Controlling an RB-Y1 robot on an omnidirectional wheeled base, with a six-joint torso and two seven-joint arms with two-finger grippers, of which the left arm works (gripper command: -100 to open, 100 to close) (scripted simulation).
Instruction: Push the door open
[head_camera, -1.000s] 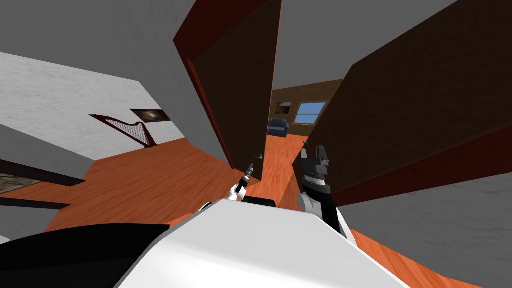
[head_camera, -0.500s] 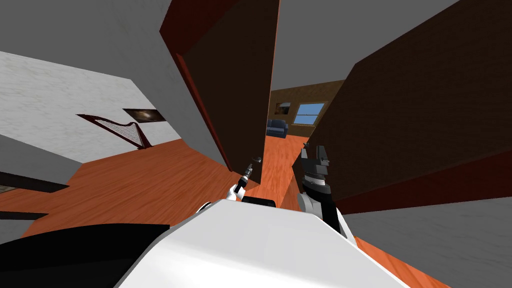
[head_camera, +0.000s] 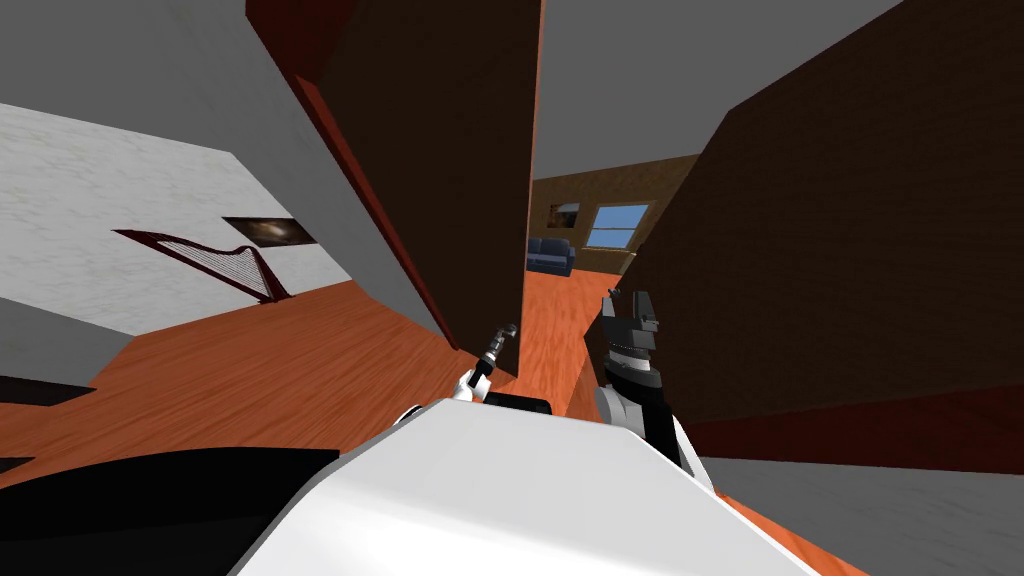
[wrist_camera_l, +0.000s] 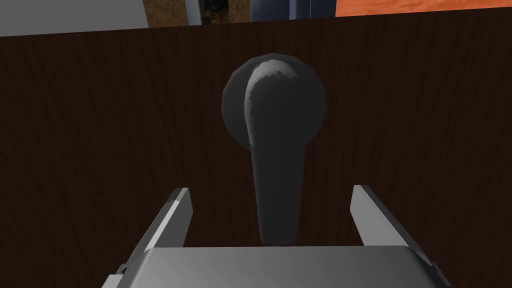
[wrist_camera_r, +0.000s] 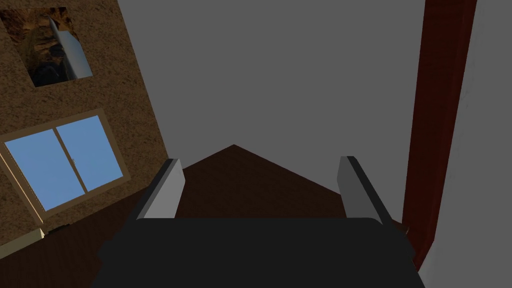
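Facing door handle (wrist_camera_l: 274, 125) (left gripper (wrist_camera_l: 271, 192) spread)

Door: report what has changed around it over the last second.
My own move: the head view has shifted, with the door looming larger and the harp sliding left, so I have edged forward. The handle has closed in on the open left gripper and now stands between its fingers, untouched. Nothing was gripped or released. The right gripper stays raised and open.
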